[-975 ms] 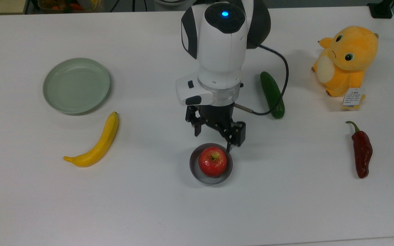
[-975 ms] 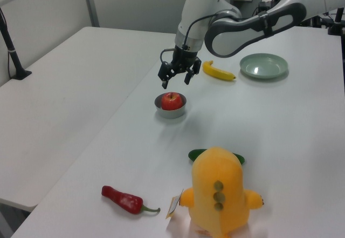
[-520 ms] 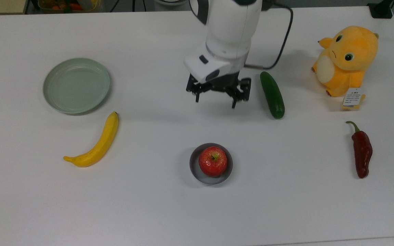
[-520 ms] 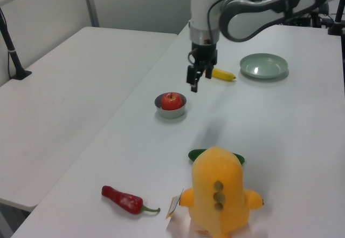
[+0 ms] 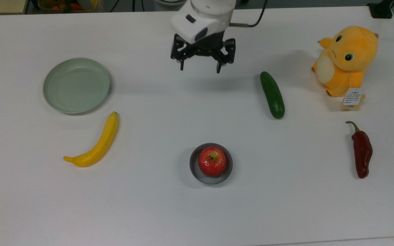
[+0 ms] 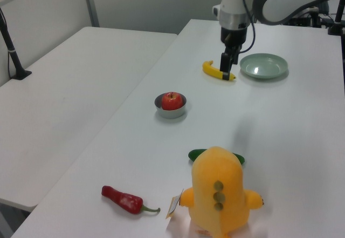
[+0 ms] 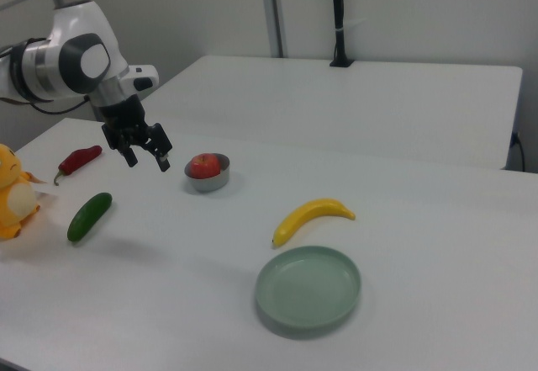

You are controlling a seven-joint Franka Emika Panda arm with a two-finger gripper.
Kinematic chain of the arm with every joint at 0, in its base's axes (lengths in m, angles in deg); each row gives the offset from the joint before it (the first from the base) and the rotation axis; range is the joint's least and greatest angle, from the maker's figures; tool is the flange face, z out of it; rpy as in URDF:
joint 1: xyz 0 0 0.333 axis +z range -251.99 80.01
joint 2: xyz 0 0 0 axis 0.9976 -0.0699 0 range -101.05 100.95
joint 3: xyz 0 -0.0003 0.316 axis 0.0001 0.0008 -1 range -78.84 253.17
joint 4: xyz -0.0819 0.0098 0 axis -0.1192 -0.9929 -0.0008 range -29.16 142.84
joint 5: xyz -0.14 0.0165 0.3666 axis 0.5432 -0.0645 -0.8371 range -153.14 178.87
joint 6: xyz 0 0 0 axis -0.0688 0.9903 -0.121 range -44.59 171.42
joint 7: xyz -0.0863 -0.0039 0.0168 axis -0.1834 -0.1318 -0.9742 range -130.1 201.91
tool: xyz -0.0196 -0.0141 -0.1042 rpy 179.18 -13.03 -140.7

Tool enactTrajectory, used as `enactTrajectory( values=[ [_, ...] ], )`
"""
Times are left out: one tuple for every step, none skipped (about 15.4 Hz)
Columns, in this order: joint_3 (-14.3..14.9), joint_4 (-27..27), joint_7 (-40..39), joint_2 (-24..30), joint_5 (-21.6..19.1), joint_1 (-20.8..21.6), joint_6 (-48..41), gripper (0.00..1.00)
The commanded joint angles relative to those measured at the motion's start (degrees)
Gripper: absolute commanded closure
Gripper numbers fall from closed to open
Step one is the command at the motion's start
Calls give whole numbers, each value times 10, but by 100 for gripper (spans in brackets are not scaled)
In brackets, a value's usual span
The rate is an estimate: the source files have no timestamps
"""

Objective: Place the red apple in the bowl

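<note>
The red apple (image 5: 212, 161) sits stem-up inside the small grey bowl (image 5: 227, 170) near the front middle of the table; both also appear as the apple (image 6: 172, 101) in the bowl (image 6: 171, 112) and the apple (image 7: 203, 166) in the bowl (image 7: 208, 182). My gripper (image 5: 200, 70) hangs open and empty high above the table, well back from the bowl in the top view. In the left view the gripper (image 6: 227, 70) is in front of the banana, and in the right view the gripper (image 7: 148, 161) hangs to the left of the bowl.
A pale green plate (image 5: 76, 85) and a banana (image 5: 96, 144) lie at the top view's left. A cucumber (image 5: 272, 94), a dark red chili (image 5: 362, 151) and an orange plush toy (image 5: 346, 59) occupy the top view's right.
My gripper has risen from just behind the bowl and drawn back toward the table's far side, empty. The apple stays in the bowl.
</note>
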Motion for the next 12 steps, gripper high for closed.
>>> enactTrajectory(
  values=[
    [35, 75, -6, 84, -24, 26, 2, 0],
    [36, 81, -6, 96, -42, 21, 2, 0],
    [45, 81, -6, 101, -62, 17, 1, 0],
    [56, 81, -6, 105, -82, 16, 1, 0],
    [59, 81, -6, 106, -95, 15, 2, 0],
    [59, 80, -6, 107, -99, 8, 2, 0],
    [59, 82, -6, 112, -103, 1, 1, 0],
    [59, 83, -9, 113, -103, -1, 2, 0],
    [59, 85, -12, 113, -103, -2, 2, 0],
    [59, 85, -13, 113, -103, -3, 3, 0],
    [59, 85, -14, 112, -103, -6, 3, 0],
    [57, 86, -15, 112, -103, -11, 3, 0]
  ],
)
